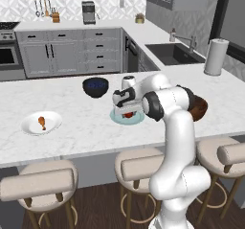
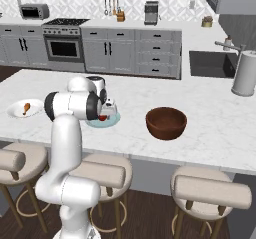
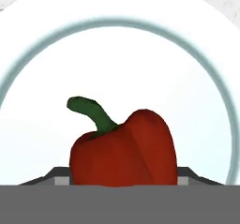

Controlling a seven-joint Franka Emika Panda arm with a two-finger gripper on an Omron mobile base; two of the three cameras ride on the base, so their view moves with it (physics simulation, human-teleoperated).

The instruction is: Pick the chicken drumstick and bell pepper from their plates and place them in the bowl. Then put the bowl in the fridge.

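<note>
- Marble-topped white kitchen island spans both base views, with three round cushioned stools along its near edge and grey cabinets, a stove and a sink on the far counters.
- White Franka arm rises from the near side and bends down over the island's middle, its gripper lowered onto the pale teal-blue round plate.
- Wide, deep reddish-brown wooden bowl stands on the island to the right of the teal plate, well apart from it; in the left base view the arm's elbow hides most of it.
- Smaller dark blue-black bowl sits on the far side of the teal plate, near it.
- White paper-towel roll stands upright at the island's far right.
- White round plate lies at the left end of the island, well apart from the teal plate.
- Small orange-brown chicken drumstick lies on the white plate.
- Small red bell pepper with a dark green stem rests on the teal plate, directly under the gripper; in the hand view it sits low, between the finger tips, its stem curling up and left.
- Jaws: whether they are apart or pressing on the pepper I cannot tell.
</note>
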